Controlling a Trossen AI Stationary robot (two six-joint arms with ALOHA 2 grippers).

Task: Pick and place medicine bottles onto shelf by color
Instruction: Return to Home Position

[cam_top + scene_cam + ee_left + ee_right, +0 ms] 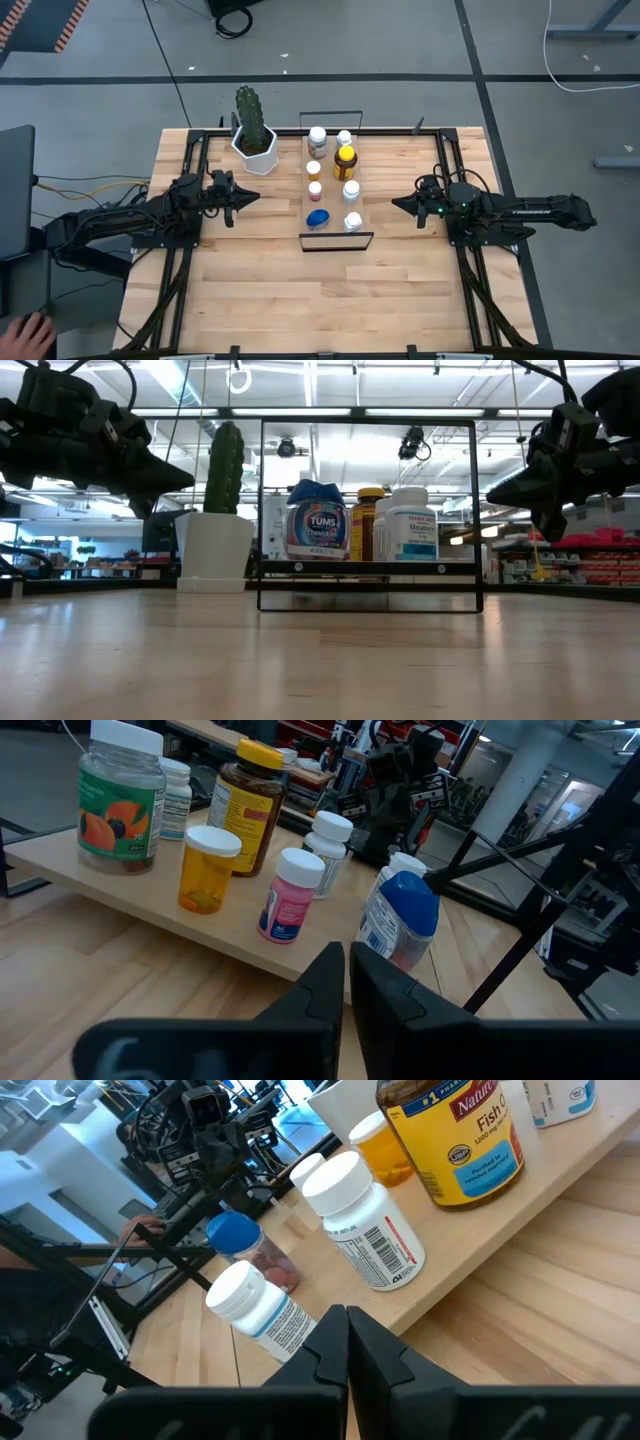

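The small round medicine bottles (pixel 345 160) stand on the long light-wood shelf (pixel 332 205) mid slatted wooden bench (pixel 280 290). The left gripper (pixel 232 197) and right gripper (pixel 405 205) hover either side, jaws pressed together, empty.

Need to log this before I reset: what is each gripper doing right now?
Left gripper: closed, holding nothing, left of the shelf.
Right gripper: closed, holding nothing, right of the shelf.

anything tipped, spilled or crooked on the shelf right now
Nothing stands out: the medicine bottles stand upright and capped on the shelf, nothing spilled. The left gripper and right gripper hang shut on either side, clear of it.
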